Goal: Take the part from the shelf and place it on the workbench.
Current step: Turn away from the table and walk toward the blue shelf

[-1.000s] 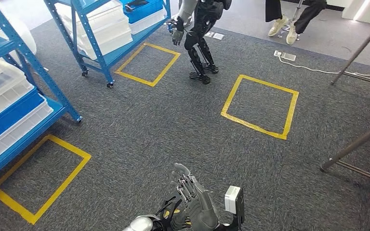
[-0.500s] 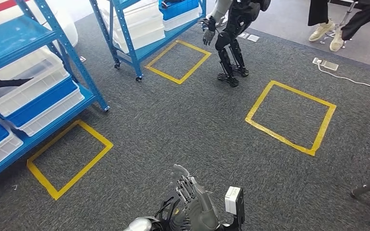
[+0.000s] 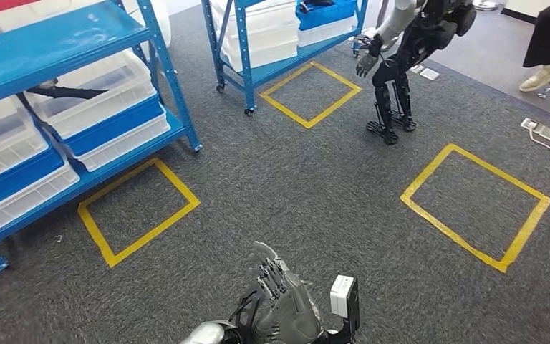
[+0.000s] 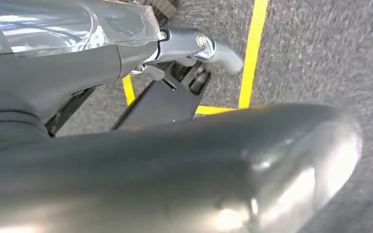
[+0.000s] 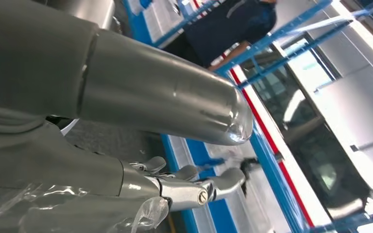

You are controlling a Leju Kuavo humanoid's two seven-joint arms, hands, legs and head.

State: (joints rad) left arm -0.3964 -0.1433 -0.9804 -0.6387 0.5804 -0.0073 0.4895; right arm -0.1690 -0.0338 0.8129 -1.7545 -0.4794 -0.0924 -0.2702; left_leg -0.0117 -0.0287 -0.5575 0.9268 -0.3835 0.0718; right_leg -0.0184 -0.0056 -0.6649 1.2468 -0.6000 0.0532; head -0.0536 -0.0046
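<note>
— Locating the part (image 3: 64, 92): where?
— Black, in a white bin (image 3: 104, 107) on the blue shelf (image 3: 57, 36), well apart from both hands.
— Hands?
— Right hand (image 5: 175, 187) released, fingers spread, empty. Left hand (image 4: 194, 48) above carpet (image 4: 320, 58); open and empty.

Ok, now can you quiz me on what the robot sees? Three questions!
1. True or false: another robot stands near the far shelf.
2. The tape squares on the carpet are: A yellow, B green, C pink.
3. What is the right robot hand holding?

Key: 1 true. 2 A. 3 nothing; its fingers are spread apart.
</note>
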